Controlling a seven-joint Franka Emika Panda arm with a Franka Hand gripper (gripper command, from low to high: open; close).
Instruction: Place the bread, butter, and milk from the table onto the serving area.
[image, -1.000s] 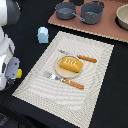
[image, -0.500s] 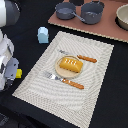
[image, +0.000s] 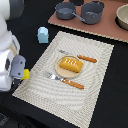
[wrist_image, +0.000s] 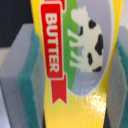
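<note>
Wrist view filled by the butter (wrist_image: 75, 60), its red label and cow picture between the claw's (wrist_image: 70, 75) green pads (wrist_image: 27, 95): shut on the packet, gripped across the narrow sides so it can be carried flat. Exterior view: arm low at the placemat's (image: 95, 95) near-left edge, just off it, a yellow sliver of butter (image: 25, 74) peeking from under the claw (image: 21, 70). Bread (image: 70, 64) already on the plate (image: 59, 71), fork (image: 64, 80) and knife (image: 80, 57) flanking it. Milk (image: 43, 34) upright on the bench (image: 115, 90), just beyond the placemat's far-left corner, probably next.
</note>
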